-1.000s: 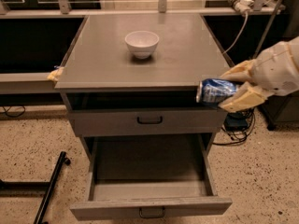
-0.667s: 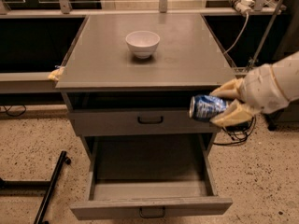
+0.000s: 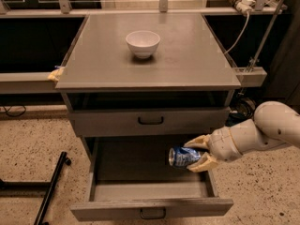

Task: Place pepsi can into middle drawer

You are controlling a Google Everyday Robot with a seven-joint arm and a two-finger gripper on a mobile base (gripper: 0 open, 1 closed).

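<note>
Compared with a second ago, the pepsi can (image 3: 183, 156) is sitting much lower and further left: it was level with the upper drawer beside the cabinet's right edge, and now it is hanging inside the open mouth of the middle drawer (image 3: 117, 208), over the right part of its tray. It is lying on its side, silver end facing left, and it appears to be hovering above the tray floor rather than resting on it, though that gap is hard to judge.

Clamped across the can's body, the gripper (image 3: 190, 156) is pinching it with one finger above and one below. That sideways hold is probably letting the can slip under the upper drawer front (image 3: 150, 121), which is overhanging the back of the tray. The arm (image 3: 262, 131) is reaching in from the right, clearing the drawer's side wall.

The drawer is standing pulled well out, leaving plenty of room. Up on the cabinet top (image 3: 187, 64), the white bowl (image 3: 143, 43) is sitting well apart from all this. What seems to be remaining is a short lowering and a release.
</note>
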